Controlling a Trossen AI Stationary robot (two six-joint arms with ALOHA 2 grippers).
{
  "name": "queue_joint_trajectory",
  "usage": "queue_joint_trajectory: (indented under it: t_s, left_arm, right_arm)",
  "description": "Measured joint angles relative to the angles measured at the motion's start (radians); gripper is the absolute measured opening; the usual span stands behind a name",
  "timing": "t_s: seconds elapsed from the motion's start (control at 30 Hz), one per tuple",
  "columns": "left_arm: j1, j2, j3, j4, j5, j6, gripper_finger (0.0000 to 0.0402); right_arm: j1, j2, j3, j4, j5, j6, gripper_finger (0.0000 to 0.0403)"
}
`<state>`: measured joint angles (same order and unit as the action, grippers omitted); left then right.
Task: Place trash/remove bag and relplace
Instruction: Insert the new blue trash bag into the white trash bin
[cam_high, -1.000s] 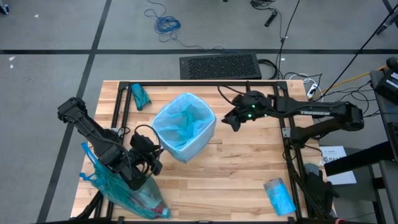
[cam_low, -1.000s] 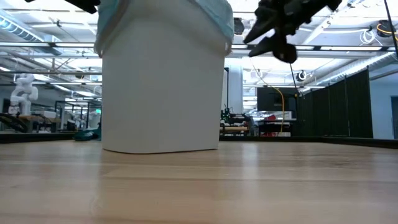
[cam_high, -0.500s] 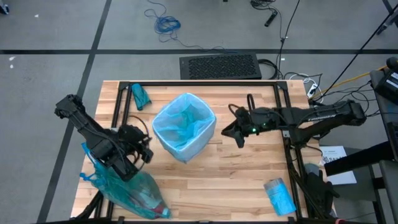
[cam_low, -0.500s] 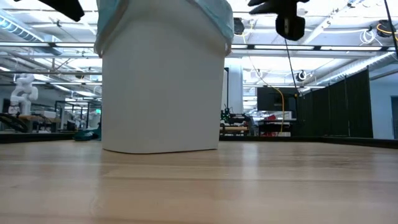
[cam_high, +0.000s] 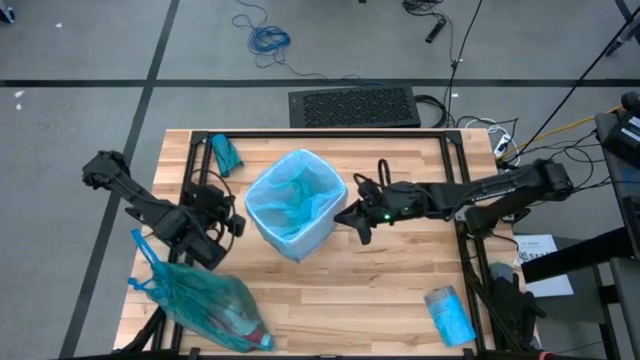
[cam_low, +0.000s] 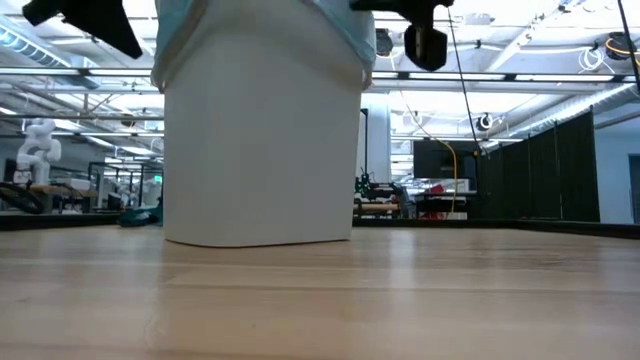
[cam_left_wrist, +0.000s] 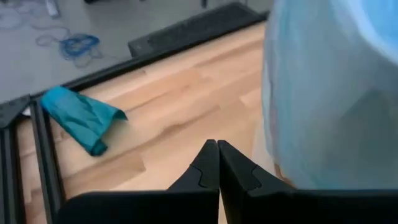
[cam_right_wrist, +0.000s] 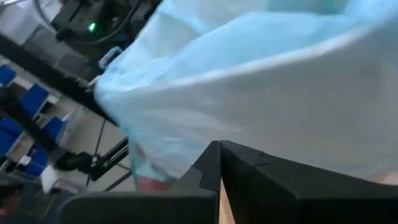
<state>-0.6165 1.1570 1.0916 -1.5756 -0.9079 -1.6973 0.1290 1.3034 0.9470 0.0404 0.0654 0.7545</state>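
A white bin (cam_high: 296, 215) lined with a pale blue bag (cam_high: 292, 195) stands at the table's middle; it also shows in the low view (cam_low: 260, 130). A full, tied teal bag (cam_high: 205, 305) lies on its side at the near left corner; the trash shows only dimly through it. My left gripper (cam_high: 228, 215) is shut and empty, raised just left of the bin (cam_left_wrist: 323, 93). My right gripper (cam_high: 350, 216) is shut, raised close to the bin's right side by the liner's overhang (cam_right_wrist: 236, 81). My right gripper's shut fingertips (cam_right_wrist: 219, 149) are right at the pale blue liner hanging over the bin's right rim; I cannot tell whether they touch it. My left gripper touches nothing.
A folded teal bag (cam_high: 225, 153) lies at the far left, also in the left wrist view (cam_left_wrist: 81, 115). A pale blue packet (cam_high: 449, 314) lies at the near right. A black metal frame (cam_high: 320, 135) runs along the table's far, left and right sides.
My left gripper has risen from beside the full teal bag and gone toward the far edge, coming level with the bin's left side. My right gripper has gone toward the table's left and a little nearer, closing on the bin's right rim.
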Motion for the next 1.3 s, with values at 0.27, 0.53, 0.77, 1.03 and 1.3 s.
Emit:
queue_joint_trajectory:
  t_s: [0.27,0.53,0.77,1.03,1.3]
  left_arm:
    - [0.071,0.002,-0.016,0.064,-0.052,0.062,0.0001]
    - [0.102,0.001,-0.017,0.395,-0.065,0.4,0.0001]
    - [0.105,0.007,-0.017,0.675,-0.056,0.629,0.0]
    - [0.124,0.059,-0.017,0.763,0.082,0.682,0.0]
    - [0.111,0.072,-0.016,0.749,0.055,0.607,0.0]
  right_arm:
    - [-0.041,0.016,0.0,0.024,0.014,0.007,0.0]
    - [-0.092,0.015,0.0,0.061,0.008,-0.005,0.0]
    - [-0.136,0.015,-0.001,0.053,0.018,-0.011,0.0]
    - [-0.196,0.01,-0.001,-0.004,0.014,-0.01,0.0]
    - [-0.185,-0.024,-0.001,-0.057,0.038,-0.007,0.0]
